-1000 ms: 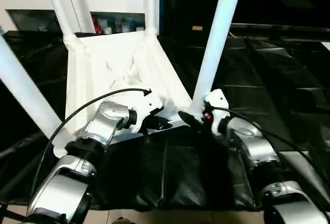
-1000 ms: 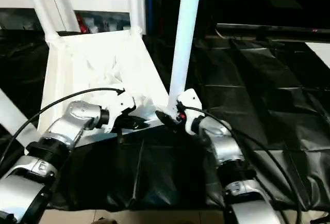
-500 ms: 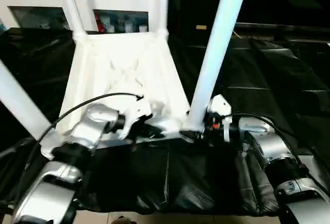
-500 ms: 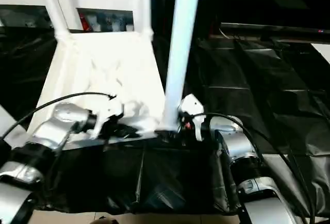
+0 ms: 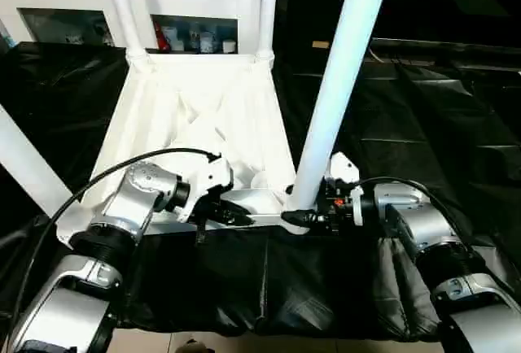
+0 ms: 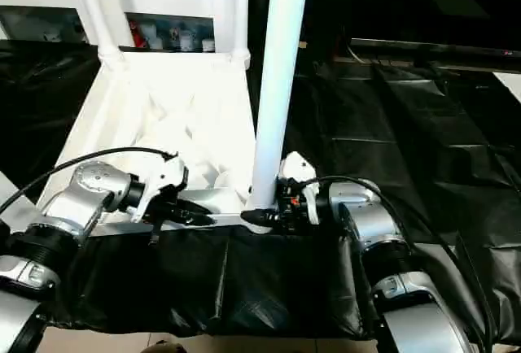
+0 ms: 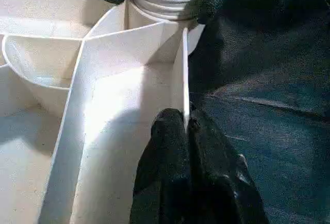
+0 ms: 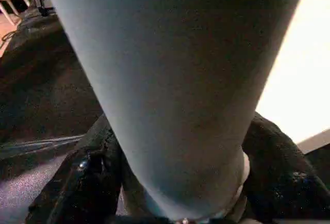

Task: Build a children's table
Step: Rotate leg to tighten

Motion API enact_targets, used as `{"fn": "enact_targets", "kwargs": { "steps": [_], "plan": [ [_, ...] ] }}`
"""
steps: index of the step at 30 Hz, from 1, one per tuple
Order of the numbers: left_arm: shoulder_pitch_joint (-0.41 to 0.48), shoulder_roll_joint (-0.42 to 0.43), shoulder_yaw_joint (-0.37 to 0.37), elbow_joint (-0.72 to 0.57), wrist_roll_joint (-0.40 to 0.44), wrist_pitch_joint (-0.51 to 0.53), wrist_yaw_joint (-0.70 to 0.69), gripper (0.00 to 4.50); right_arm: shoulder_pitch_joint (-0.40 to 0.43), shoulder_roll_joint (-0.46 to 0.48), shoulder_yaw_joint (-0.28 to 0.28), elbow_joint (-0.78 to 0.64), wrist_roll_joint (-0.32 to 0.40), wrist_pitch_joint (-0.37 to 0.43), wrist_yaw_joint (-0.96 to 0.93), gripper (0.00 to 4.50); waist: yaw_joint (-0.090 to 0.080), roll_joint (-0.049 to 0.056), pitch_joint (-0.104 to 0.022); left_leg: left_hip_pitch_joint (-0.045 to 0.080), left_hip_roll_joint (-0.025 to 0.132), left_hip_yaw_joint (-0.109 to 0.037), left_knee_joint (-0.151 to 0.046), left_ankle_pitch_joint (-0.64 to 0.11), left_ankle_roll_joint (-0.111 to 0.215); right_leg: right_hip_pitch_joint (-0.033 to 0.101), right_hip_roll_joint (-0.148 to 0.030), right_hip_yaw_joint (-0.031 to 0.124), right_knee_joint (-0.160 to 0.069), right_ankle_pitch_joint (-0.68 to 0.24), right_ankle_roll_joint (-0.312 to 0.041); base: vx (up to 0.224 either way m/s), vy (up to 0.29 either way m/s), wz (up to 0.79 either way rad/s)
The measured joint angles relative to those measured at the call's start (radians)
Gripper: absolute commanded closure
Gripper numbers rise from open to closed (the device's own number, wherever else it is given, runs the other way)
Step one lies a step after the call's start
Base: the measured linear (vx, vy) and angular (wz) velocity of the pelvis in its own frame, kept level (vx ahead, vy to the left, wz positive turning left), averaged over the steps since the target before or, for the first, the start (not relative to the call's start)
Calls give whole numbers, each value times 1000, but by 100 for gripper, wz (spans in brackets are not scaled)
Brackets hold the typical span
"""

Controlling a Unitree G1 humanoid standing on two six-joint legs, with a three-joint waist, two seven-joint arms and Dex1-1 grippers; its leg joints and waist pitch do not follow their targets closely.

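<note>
White ribbed tabletop [image 5: 203,117] upside down, left fingers [image 7: 170,146] pinching its rim, right fingers [image 8: 82,182] clasping leg [image 5: 334,101].

Black plastic sheeting [image 5: 423,109], creased and glossy, covers the supporting surface; whether a table or the floor lies beneath it is hard to tell. The white tabletop [image 5: 203,125] lies directly on the sheeting, ribbed underside up, with legs [image 5: 342,84] standing in its corner sockets.
</note>
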Motion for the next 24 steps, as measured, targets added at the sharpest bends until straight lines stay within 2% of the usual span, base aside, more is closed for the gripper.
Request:
{"fn": "enact_targets", "kwargs": {
  "steps": [3, 6, 11, 15, 16, 17, 20, 21, 24],
  "plan": [
    [0, -1, 2, 0, 2, 6, 13, 450, 2, 11, -13, 0, 1, 2, -27, 179, 0, -1, -1, 0, 0, 0, 0, 0, 0, 0, 0, 0, 1, 0, 0, 0, 0, 0],
    [-5, -19, 10, 6, 17, 18, 73, 450, 6, 35, -37, 12, -3, 3, -131, 180, -3, -5, -3, 2, 0, 0, 0, 0, 0, 0, 0, 1, 2, 0, 0, 0, 0, 0],
    [-43, -110, 31, 50, 60, 74, 291, 450, 6, 144, -122, 35, -23, 41, -546, 181, -23, -8, -4, 5, -1, -2, 0, 0, -1, 1, 0, 3, 2, -2, 4, 0, 0, 0],
    [-48, -150, 36, 52, 76, 103, 376, 450, 6, 202, -153, 20, -39, 78, -735, 181, -32, -8, -5, 7, -2, -2, -1, 0, -1, 2, 0, 5, 0, -2, 5, 0, 0, 0],
    [-48, -153, 37, 52, 76, 105, 383, 450, 9, 209, -156, 16, -41, 76, -748, 125, -32, -7, -5, 7, -2, -2, -1, 0, -1, 2, 0, 5, 0, -2, 5, 0, 0, 0],
    [-48, -155, 37, 51, 76, 108, 386, 450, 19, 221, -162, 8, -44, 67, -769, 111, -32, -7, -6, 7, -2, -2, -1, 0, -1, 2, 0, 5, 0, -2, 5, 0, 0, 0],
    [-47, -165, 35, 50, 79, 108, 385, 450, 39, 234, -163, -1, -62, 32, -799, 104, -32, -3, -8, 6, -3, -2, -2, 0, -1, 2, 0, 6, -1, -2, 5, 0, 0, 0],
    [-47, -165, 32, 47, 79, 108, 383, 450, 39, 234, -163, -1, -62, 30, -801, 75, -31, -3, -8, 6, -3, -2, -2, 0, -1, 2, 0, 6, -1, -2, 5, 0, 0, 0],
    [-44, -165, 28, 35, 79, 105, 367, 450, 39, 224, -162, -4, -50, 26, -773, 55, -29, -3, -8, 3, -3, -2, -2, 0, -1, 2, 0, 6, -1, 0, 2, 0, 0, 0]
  ]
}}
